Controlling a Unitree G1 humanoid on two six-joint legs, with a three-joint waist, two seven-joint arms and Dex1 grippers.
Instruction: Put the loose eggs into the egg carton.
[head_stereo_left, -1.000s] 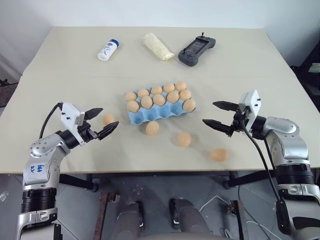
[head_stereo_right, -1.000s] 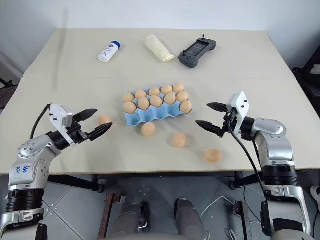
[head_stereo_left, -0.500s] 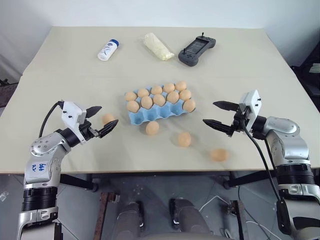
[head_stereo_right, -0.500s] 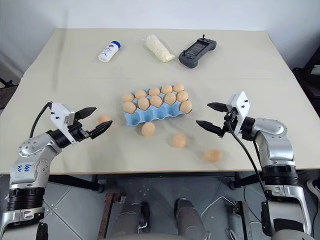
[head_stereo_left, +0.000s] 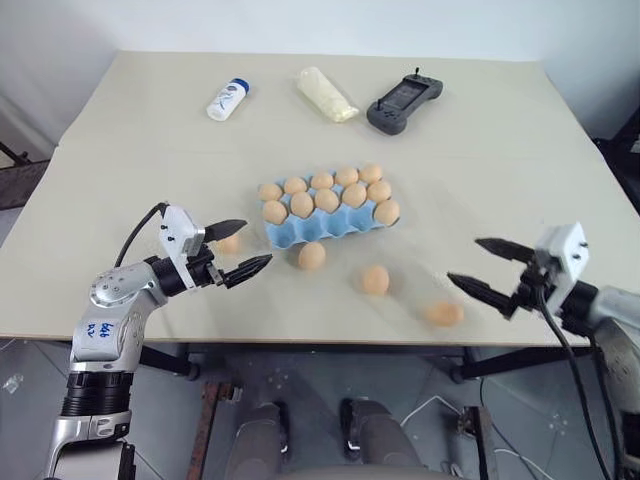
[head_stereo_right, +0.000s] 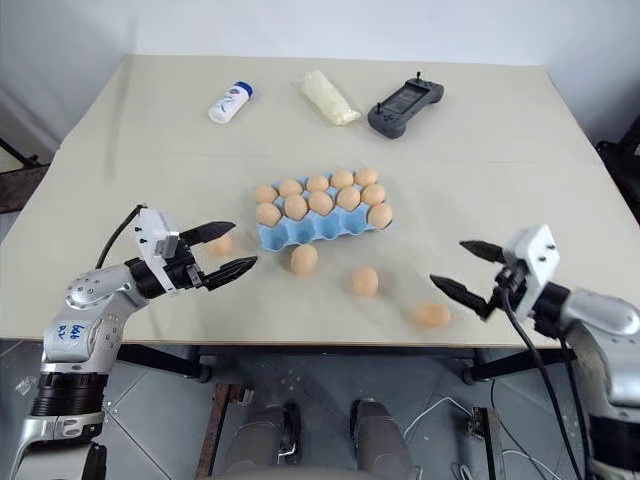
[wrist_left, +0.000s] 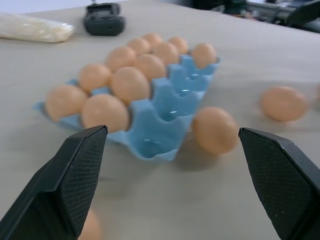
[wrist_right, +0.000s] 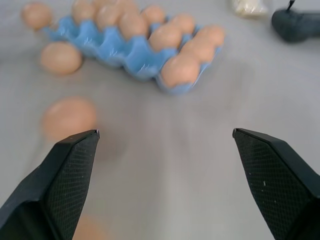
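With both claws, left claw (head_stereo_left: 238, 249) and right claw (head_stereo_left: 490, 269), spread wide and empty, four loose eggs (head_stereo_left: 312, 256) lie on the table (head_stereo_left: 480, 170) just in front of the egg carton (head_stereo_left: 330, 222), so a careless approach risks rolling the nearest one off the edge.

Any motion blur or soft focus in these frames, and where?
Left eye view: the tan loose egg nearest the right gripper is smeared. Right wrist view: the near egg is blurred, while the light blue moulded egg carton is only mildly soft. Left wrist view: the carton's near cups look fairly sharp; the dark grey handheld controller is out of focus.
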